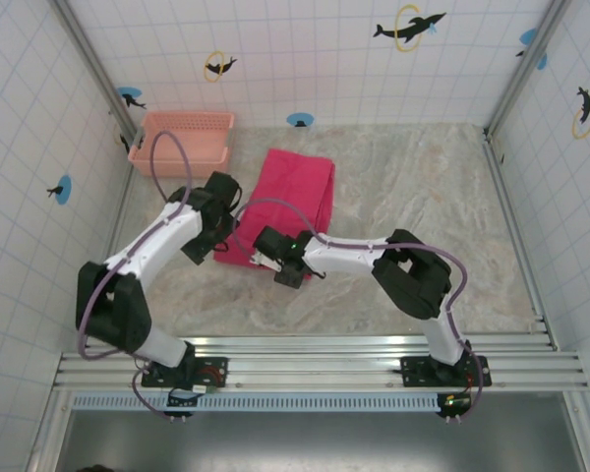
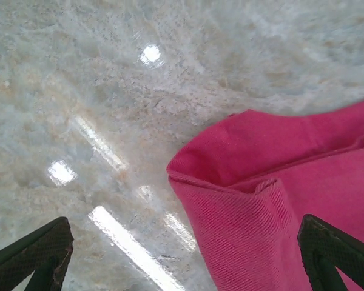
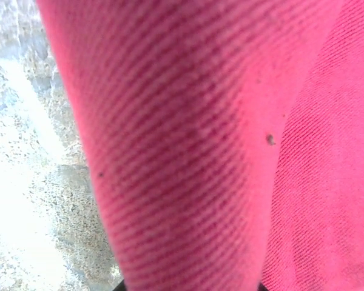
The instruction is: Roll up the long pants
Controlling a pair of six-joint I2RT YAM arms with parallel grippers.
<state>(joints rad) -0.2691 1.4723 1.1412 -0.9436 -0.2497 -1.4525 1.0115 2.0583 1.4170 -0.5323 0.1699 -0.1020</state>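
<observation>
On marbled table (image 1: pixel 423 197): long pants (image 1: pixel 300 192), folded magenta twill rectangle.
Left gripper (image 2: pixel 182 260): jaws wide apart over rounded near-left hem corner.
Right gripper (image 1: pixel 265 254): at near hem; I cannot tell jaw state.

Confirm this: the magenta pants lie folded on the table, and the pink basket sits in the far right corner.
Wrong on the corner: the top external view shows the basket in the far left corner. The long pants do lie folded on the table.
</observation>
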